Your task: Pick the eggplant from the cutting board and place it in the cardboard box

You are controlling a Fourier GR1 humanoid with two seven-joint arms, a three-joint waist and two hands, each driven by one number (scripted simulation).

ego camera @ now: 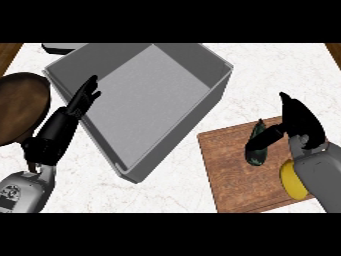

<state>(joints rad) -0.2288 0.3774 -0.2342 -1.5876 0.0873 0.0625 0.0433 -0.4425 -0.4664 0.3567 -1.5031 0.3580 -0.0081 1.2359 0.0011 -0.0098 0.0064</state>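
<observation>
1. eggplant (258, 144): dark, lying on cutting board (232, 172) at 4 o'clock of view, not yet lifted.
2. right hand (300, 120): at 3 o'clock of eggplant, fingers straight, thumb tip touching or just beside it (cannot tell which); holding nothing, seemingly set to close round it.
3. cardboard box (140, 82) (grey here, open-topped): at 11 o'clock of cutting board; nothing visible inside, ready to receive.
4. left hand (84, 97): fingers straight, over box's 9 o'clock wall, holding nothing; perhaps steadying it.
5. brown plate (10, 110): at 9 o'clock of box.
</observation>
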